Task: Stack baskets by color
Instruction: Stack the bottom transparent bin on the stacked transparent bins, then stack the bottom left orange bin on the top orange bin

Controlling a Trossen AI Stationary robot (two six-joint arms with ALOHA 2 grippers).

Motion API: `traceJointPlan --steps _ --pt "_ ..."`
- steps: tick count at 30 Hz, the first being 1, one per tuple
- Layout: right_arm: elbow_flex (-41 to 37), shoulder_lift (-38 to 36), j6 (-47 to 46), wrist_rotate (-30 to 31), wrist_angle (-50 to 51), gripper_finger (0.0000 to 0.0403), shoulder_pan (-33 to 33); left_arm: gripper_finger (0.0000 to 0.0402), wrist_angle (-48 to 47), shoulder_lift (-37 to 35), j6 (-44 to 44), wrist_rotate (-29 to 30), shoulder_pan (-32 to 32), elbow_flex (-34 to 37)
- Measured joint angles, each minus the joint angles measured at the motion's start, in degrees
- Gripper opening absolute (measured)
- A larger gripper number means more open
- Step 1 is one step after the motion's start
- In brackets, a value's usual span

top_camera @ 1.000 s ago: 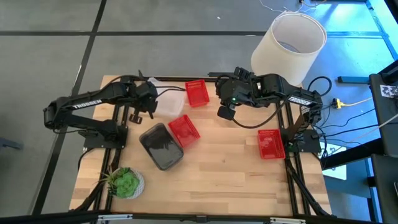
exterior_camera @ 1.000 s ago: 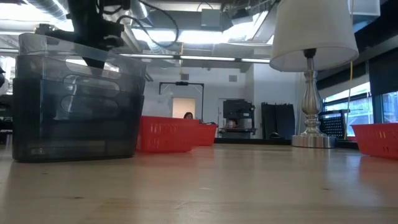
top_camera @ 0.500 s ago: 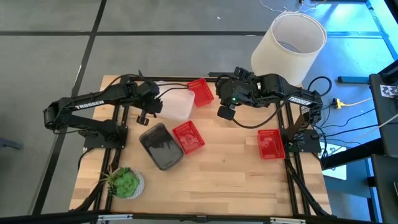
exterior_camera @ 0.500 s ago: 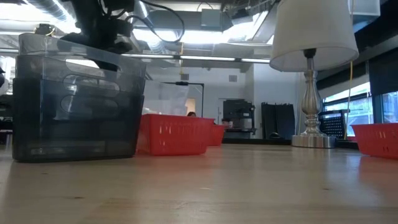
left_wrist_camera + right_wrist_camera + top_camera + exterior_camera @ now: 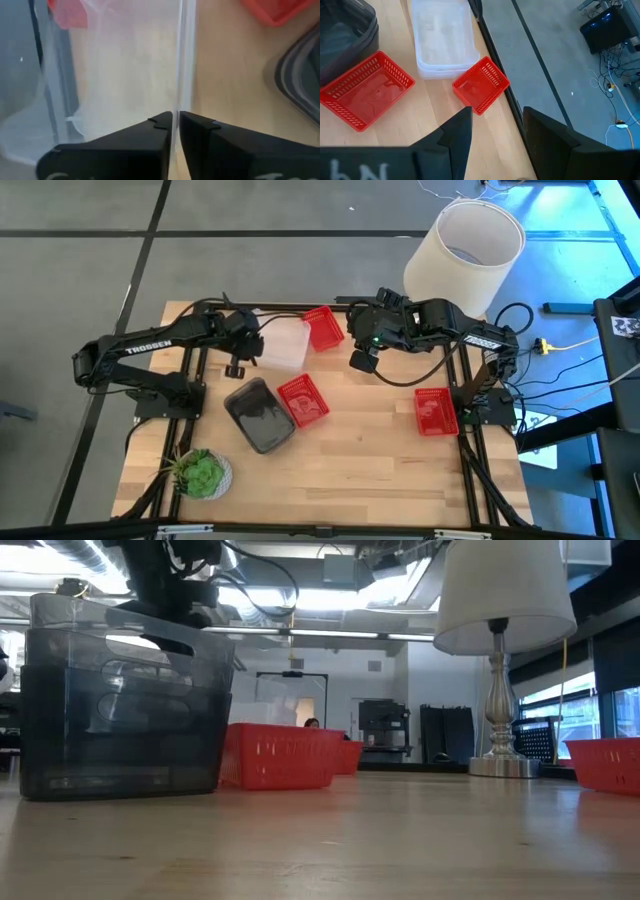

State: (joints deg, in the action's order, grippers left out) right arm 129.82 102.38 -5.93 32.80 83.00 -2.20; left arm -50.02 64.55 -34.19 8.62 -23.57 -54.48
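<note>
A clear translucent basket (image 5: 283, 345), seemingly nested in another, stands on its base near the table's far edge beside a red basket (image 5: 320, 328). My left gripper (image 5: 243, 348) is shut on the clear basket's left wall. Another red basket (image 5: 303, 400) and a dark grey basket (image 5: 258, 413) stand mid-table, and a third red basket (image 5: 435, 410) stands at the right. My right gripper (image 5: 362, 360) hangs open above the table, to the right of the far red basket, with nothing between its fingers. My left gripper pinches the clear basket's thin side wall (image 5: 176, 95) near its rim, one finger (image 5: 161, 127) on each face of the wall. The fingers slant down from the table's left side. The basket stands upright with its base on the table.
A white lampshade (image 5: 465, 250) stands over the far right corner, its metal base (image 5: 500, 765) on the table. A green potted plant (image 5: 200, 473) sits at the near left. Bare wood lies between the middle baskets and the right red basket.
My left gripper has gone a little toward the table's right edge and down, carrying the clear basket up beside the far red basket. The middle red basket has turned and shifted slightly toward the near right, and now lies flatter, its opening up.
</note>
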Motion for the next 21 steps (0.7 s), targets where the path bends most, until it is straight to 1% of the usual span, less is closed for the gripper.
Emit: traceJointPlan --steps 5,8,10,12,14,17,19,21 --pt "0.02 -0.01 0.0 0.0 0.0 0.0175 0.0 0.0054 1.69 -0.02 3.48 0.87 0.02 0.0" --pt "0.0 -0.01 0.02 -0.08 0.0 0.0175 -0.01 0.0064 1.81 -0.02 4.13 4.21 0.52 0.0" --pt "0.0 -0.01 0.04 -1.15 0.02 0.0175 0.0 0.0066 1.76 -0.03 4.26 7.85 1.48 0.0" --pt "0.0 -0.01 -0.18 -5.02 0.07 0.0175 0.18 0.0066 1.52 -0.7 5.46 11.23 2.67 -0.22" --pt "0.0 -0.01 -2.22 -10.27 0.09 0.0175 0.49 0.0066 1.56 -1.87 7.85 13.51 3.66 -1.5" --pt "0.0 0.27 -4.23 -17.76 0.1 0.0175 0.7 0.0066 1.54 -3.68 8.7 13.73 5.09 -3.93" --pt "0.0 1.03 -6.1 -19.44 -0.09 0.0175 0.66 0.0066 1.49 -5.1 8.76 13.69 6.1 -5.7" --pt "-0.02 1.7 -9.71 -19.62 0.27 0.0175 0.66 0.0066 1.41 -6.75 9.48 13.65 7.14 -7.43"
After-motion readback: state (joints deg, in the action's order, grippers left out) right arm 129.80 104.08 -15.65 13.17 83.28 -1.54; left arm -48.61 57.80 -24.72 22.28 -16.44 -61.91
